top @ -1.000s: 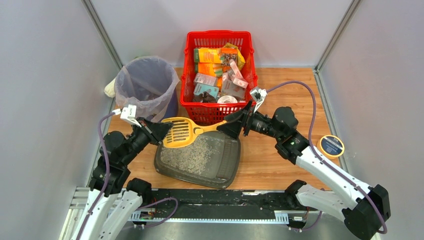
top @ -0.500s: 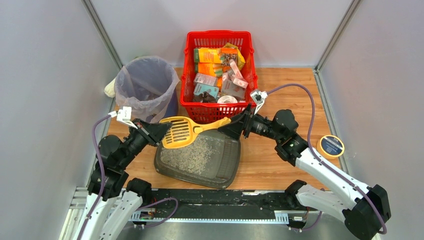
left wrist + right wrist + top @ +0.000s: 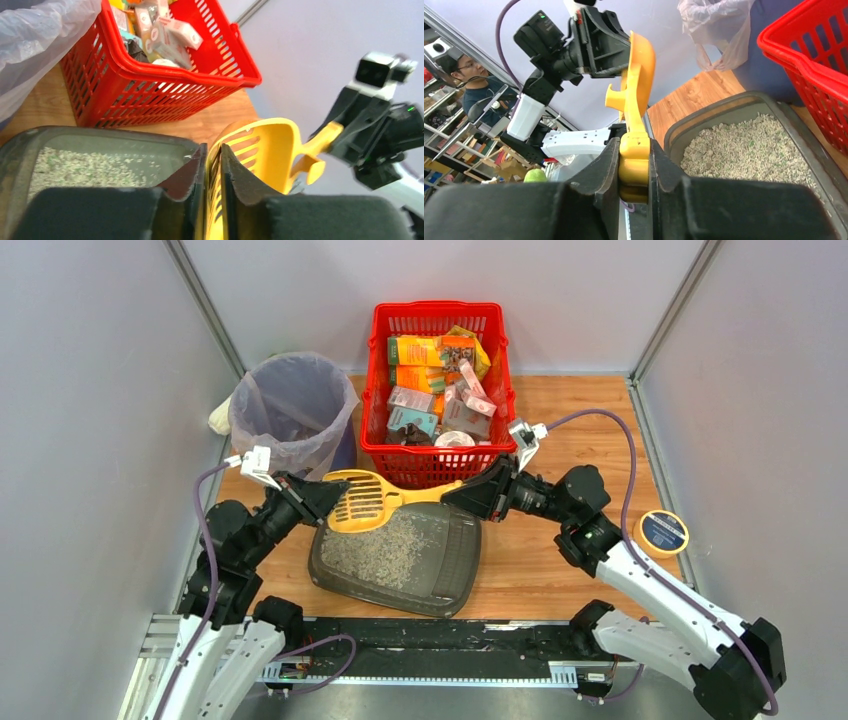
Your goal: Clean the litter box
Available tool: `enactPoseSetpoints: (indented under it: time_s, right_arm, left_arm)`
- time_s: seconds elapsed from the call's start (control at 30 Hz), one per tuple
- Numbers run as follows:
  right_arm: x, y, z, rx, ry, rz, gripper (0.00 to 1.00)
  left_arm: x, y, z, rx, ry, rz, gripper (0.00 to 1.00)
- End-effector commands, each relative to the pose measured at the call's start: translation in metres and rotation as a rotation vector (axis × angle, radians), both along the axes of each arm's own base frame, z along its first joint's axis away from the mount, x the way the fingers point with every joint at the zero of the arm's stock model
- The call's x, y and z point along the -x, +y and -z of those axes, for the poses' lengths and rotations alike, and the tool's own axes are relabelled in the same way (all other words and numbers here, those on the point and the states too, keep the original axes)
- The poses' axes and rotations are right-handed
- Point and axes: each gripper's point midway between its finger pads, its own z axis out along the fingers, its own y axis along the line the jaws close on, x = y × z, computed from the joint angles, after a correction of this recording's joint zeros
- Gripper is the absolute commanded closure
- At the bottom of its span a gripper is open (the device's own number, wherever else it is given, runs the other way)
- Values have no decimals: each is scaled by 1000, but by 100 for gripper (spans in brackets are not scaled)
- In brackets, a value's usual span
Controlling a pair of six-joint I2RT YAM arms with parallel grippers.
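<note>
The litter box (image 3: 445,575) sits on the wooden surface (image 3: 570,420) at the near middle, between the two arms and just in front of the red basket (image 3: 437,309). Pale litter (image 3: 385,550) lies mostly in its left and middle part.

A yellow scoop (image 3: 362,502) hangs over the box's far edge, with jaws at both ends. The left jaws are just opening around the rim of its slotted head, which the left wrist view shows between the two fingers (image 3: 187,172). The right jaws are clenched on the end of the handle (image 3: 634,150), with the litter below them to the left.

The basket holds small cartons and packets. A bag-lined bin (image 3: 252,390) stands to its left, at the surface's far left. A round yellow-rimmed tin (image 3: 662,531) lies well apart at the right edge.
</note>
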Motion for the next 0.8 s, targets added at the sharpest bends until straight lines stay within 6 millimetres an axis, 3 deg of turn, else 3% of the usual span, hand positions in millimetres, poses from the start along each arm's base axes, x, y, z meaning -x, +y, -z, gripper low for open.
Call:
enactPoseSetpoints:
  time_s: [0.0, 0.03, 0.1, 0.17, 0.27, 0.5, 0.57, 0.7, 0.77]
  right_arm:
    - [-14, -9, -11, -11, -46, 107, 100]
    - [-15, -13, -14, -12, -65, 131, 100]
    - [-17, -16, -15, 4, -63, 154, 100]
    - [-21, -23, -24, 17, -96, 193, 100]
    - [-30, -34, -18, 111, -97, 257, 100]
    - [-28, -59, -18, 236, -78, 306, 100]
    - [-25, -58, -20, 256, -77, 264, 100]
    - [-19, -48, 6, 372, 21, 144, 100]
    - [-13, -38, 17, 401, 42, 51, 100]
  left_arm:
    - [3, -12, 19, -93, 41, 97, 63]
    - [5, -10, 27, -123, 82, 92, 39]
    - [0, -3, 40, -184, 118, 57, 30]
    - [-2, 9, 52, -241, 160, -1, 29]
    - [1, 28, 68, -312, 228, -84, 28]
    - [18, 56, 104, -431, 384, -172, 28]
    - [26, 61, 117, -480, 441, -162, 28]
    - [40, 71, 143, -593, 577, -134, 33]
    - [47, 74, 156, -653, 639, -106, 40]
